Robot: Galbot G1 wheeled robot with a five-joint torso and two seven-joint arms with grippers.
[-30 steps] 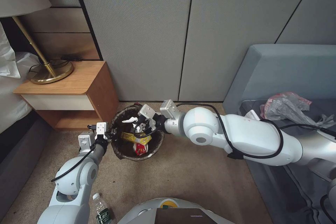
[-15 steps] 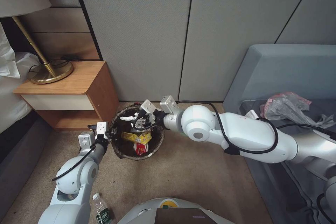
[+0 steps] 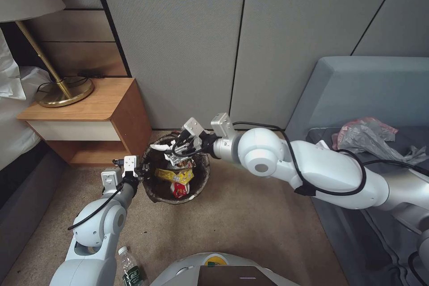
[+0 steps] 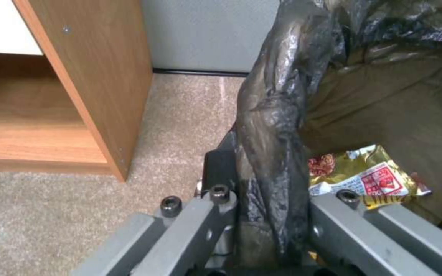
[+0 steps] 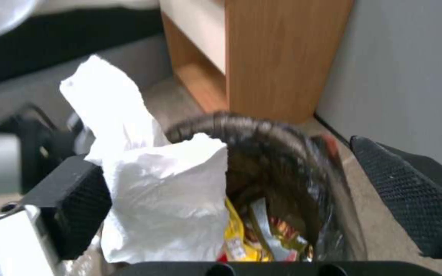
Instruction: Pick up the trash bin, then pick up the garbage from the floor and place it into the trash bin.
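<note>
The trash bin [image 3: 154, 193], lined with a dark bag, stands on the carpet beside the nightstand. My left gripper [image 3: 135, 172] is shut on its near-left rim; in the left wrist view the bag-covered rim [image 4: 272, 115] runs between the left gripper [image 4: 269, 214] fingers. My right gripper [image 3: 175, 155] hovers over the bin's far side, open. A white tissue wad [image 5: 165, 191] rests against one finger pad [image 5: 73, 207], apart from the other pad [image 5: 410, 191], above the bin rim [image 5: 262, 130]. Inside lie a yellow wrapper [image 3: 173, 175] and a red-and-white packet [image 3: 180, 190]. A clear plastic bottle [image 3: 130, 271] lies on the floor by my base.
A wooden nightstand [image 3: 111, 111] with a brass lamp [image 3: 62, 91] stands close to the bin's left. A grey sofa [image 3: 357, 89] with a grey-pink plastic bag [image 3: 366, 136] fills the right. Grey wall panels are just behind. Open carpet lies in front of the bin.
My right arm has shifted toward the wall and risen a little, keeping the tissue over the bin. The left gripper and the bin have stayed put.
</note>
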